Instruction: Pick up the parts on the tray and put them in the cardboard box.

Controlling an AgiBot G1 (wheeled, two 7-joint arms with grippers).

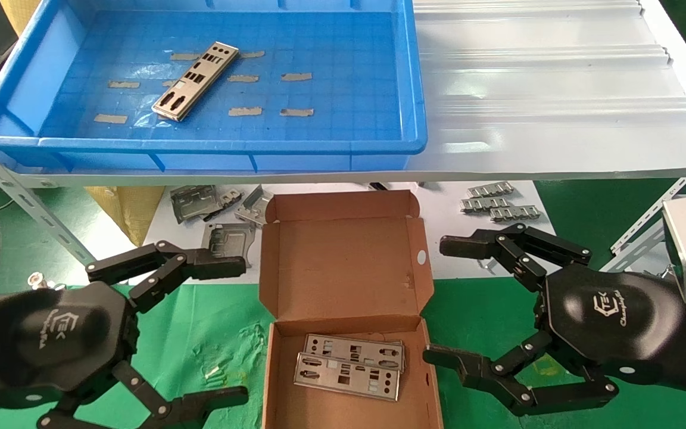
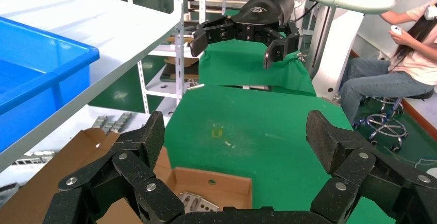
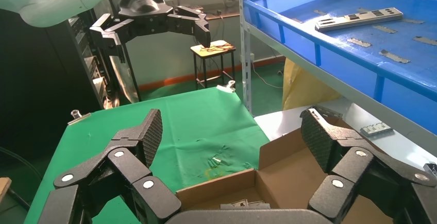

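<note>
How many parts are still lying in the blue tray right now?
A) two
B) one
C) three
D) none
B: a single part lies on the floor of the tray, while two others already sit in the cardboard box.

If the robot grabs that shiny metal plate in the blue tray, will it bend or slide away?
The thin silver punched metal plate probably stays fairly stiff and feels light. Lying flat on the blue plastic tray, it may slide when nudged, and it looks hard to grip.
</note>
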